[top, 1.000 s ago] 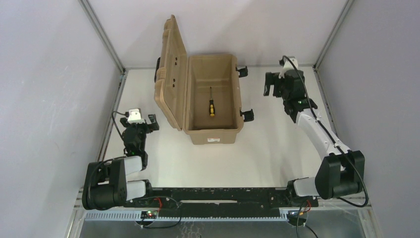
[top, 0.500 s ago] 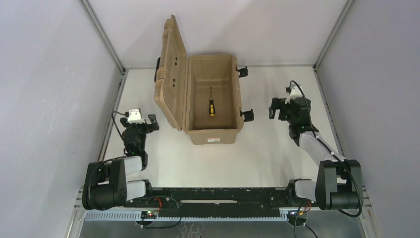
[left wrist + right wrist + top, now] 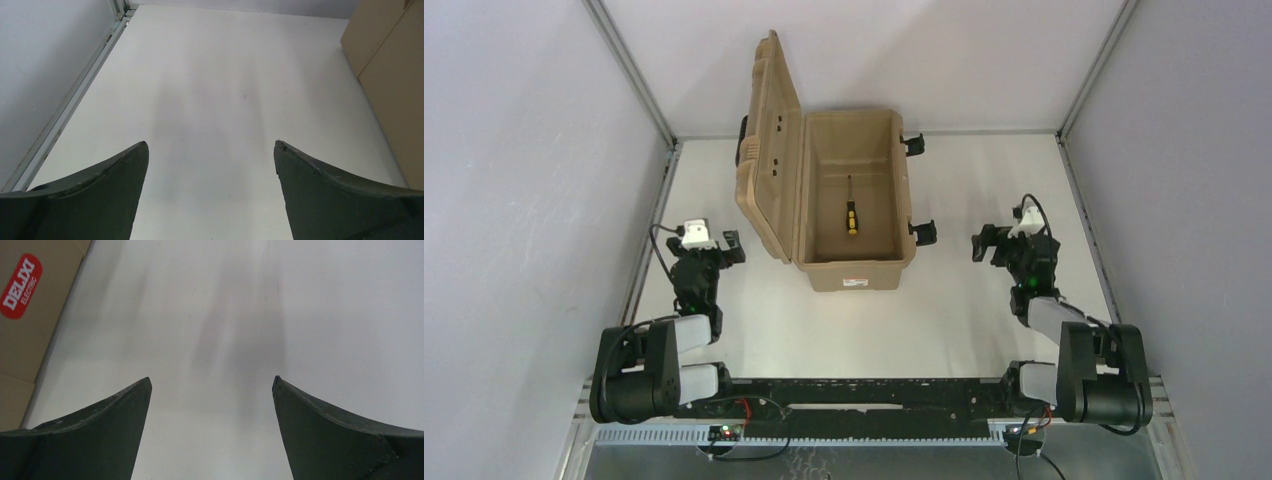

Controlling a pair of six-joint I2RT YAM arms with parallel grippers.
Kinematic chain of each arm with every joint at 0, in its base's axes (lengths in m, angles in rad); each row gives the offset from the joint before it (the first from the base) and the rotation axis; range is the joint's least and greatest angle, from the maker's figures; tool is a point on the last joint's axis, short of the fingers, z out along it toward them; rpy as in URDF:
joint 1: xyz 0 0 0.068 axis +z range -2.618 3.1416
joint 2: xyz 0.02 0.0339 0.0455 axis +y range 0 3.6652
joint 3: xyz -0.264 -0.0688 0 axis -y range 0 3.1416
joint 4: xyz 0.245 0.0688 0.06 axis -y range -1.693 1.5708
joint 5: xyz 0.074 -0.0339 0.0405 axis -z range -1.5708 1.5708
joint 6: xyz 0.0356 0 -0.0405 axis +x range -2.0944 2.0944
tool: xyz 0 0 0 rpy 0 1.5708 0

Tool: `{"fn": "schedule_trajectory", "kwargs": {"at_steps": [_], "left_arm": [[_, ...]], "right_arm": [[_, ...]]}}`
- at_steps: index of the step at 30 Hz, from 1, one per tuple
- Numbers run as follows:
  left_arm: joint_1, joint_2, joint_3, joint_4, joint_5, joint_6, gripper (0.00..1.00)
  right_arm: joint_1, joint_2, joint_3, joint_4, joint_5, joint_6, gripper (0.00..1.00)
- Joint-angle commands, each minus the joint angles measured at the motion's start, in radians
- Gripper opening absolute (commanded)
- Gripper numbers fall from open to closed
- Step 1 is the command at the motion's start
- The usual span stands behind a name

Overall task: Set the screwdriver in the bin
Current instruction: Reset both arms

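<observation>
Screwdriver (image 3: 851, 216) in bin (image 3: 854, 276), looks done.
L gripper (image 3: 210, 145) & R gripper (image 3: 210, 380) apart, empty; risk: R clips near latch (image 3: 926, 231), shifts bin.

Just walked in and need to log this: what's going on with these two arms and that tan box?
The screwdriver lies on the floor of the bin, whose lid stands open on its left side. Neither arm is handling anything: the left gripper and the right gripper are both open and empty over the bare table, one on each side of the bin. By the look of it, the job is done.
</observation>
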Motion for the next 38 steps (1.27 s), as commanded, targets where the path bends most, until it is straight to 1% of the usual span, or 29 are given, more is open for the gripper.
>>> {"fn": "schedule_trajectory", "kwargs": {"at_steps": [1, 9, 13, 17, 21, 24, 38], "left_arm": [[0.003, -0.006, 0.013, 0.044, 0.010, 0.015, 1.00], [0.002, -0.006, 0.014, 0.044, 0.010, 0.015, 1.00], [0.003, -0.006, 0.014, 0.043, 0.010, 0.015, 1.00], [0.002, -0.006, 0.014, 0.044, 0.009, 0.015, 1.00], [0.002, -0.006, 0.014, 0.044, 0.009, 0.015, 1.00], [0.003, -0.006, 0.014, 0.045, 0.009, 0.015, 1.00], [0.002, -0.006, 0.013, 0.044, 0.010, 0.015, 1.00]], "right_arm": [[-0.007, -0.001, -0.073, 0.235, -0.020, 0.033, 1.00], [-0.009, 0.082, -0.061, 0.287, -0.029, 0.024, 1.00], [-0.005, 0.087, -0.066, 0.297, -0.032, 0.017, 1.00], [0.006, 0.120, -0.094, 0.377, -0.004, 0.016, 1.00], [0.010, 0.114, -0.091, 0.358, 0.007, 0.015, 1.00], [0.027, 0.111, -0.091, 0.355, 0.044, 0.011, 1.00], [0.035, 0.114, -0.088, 0.353, 0.064, 0.010, 1.00]]}}
